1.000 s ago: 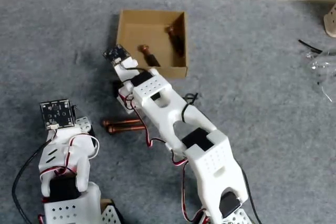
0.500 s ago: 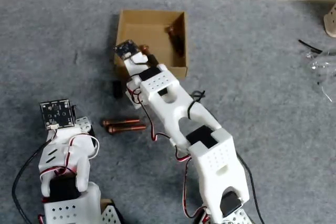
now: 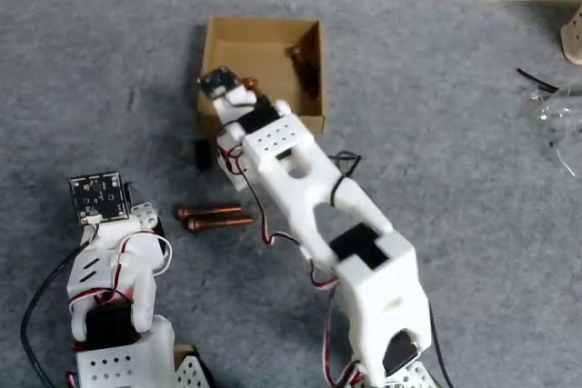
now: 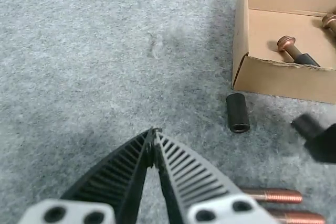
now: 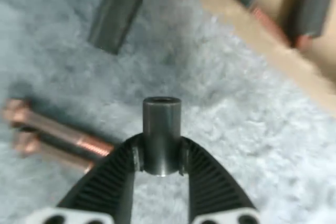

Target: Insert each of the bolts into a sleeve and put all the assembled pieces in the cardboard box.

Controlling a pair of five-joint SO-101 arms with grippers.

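My right claw [image 5: 160,153] is gripping a sleeve [image 5: 161,129], its open end pointing out past the fingertips, above the carpet [image 3: 455,134] just beside the box's [image 3: 259,47] near wall. My left claw [image 4: 154,139] is sitting closed on nothing, well apart from the box. A second sleeve [image 4: 238,112] is lying near the box's corner. Two bolts [image 3: 214,217] are lying side by side between my arms. Two assembled pieces [image 4: 296,52] are lying inside the box.
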